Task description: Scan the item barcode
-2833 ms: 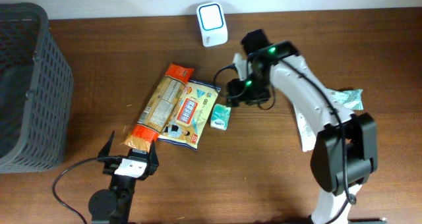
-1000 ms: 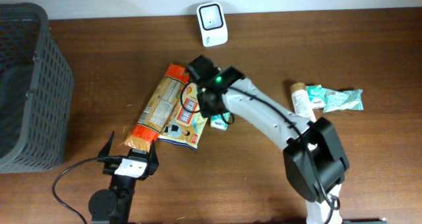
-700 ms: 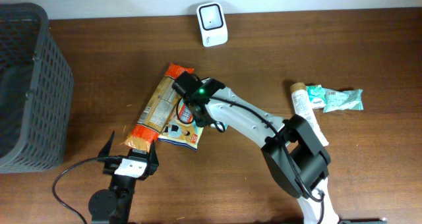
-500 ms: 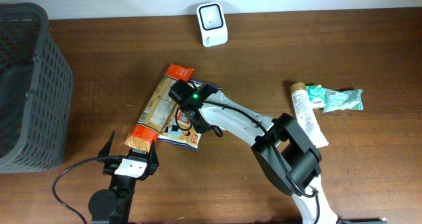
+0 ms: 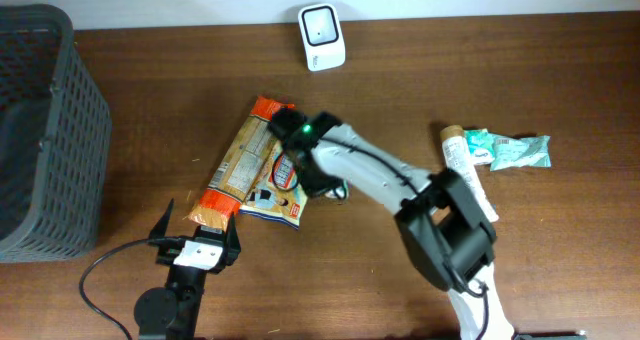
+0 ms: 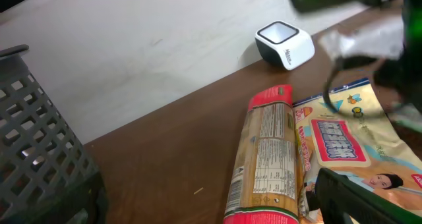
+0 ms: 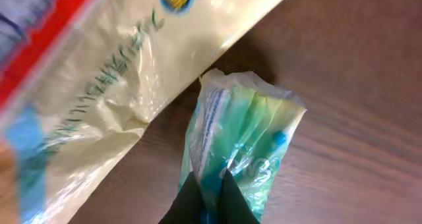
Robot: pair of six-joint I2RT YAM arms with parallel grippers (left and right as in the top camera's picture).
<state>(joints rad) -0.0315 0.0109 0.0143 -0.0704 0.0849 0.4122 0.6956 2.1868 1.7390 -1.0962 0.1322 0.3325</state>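
Note:
In the right wrist view a small green and white packet [image 7: 245, 141] lies on the brown table, and my right gripper [image 7: 210, 199] is shut on its near end. Seen from overhead, the right gripper [image 5: 328, 185] sits at the right edge of the pale snack bag [image 5: 283, 172], and the arm hides most of the packet. The white scanner [image 5: 322, 24] stands at the table's far edge, also seen as the scanner [image 6: 285, 44] from the left wrist. My left gripper [image 5: 196, 243] stands open near the front edge, holding nothing.
An orange pasta packet [image 5: 240, 160] lies beside the snack bag [image 6: 343, 138]. A dark mesh basket [image 5: 40, 130] fills the left end. A tube [image 5: 462, 170] and a teal pack [image 5: 512, 150] lie at the right.
The right arm swung left over the snack bag, then drew back slightly to the right, and its jaws closed on the green packet. The left arm has not moved.

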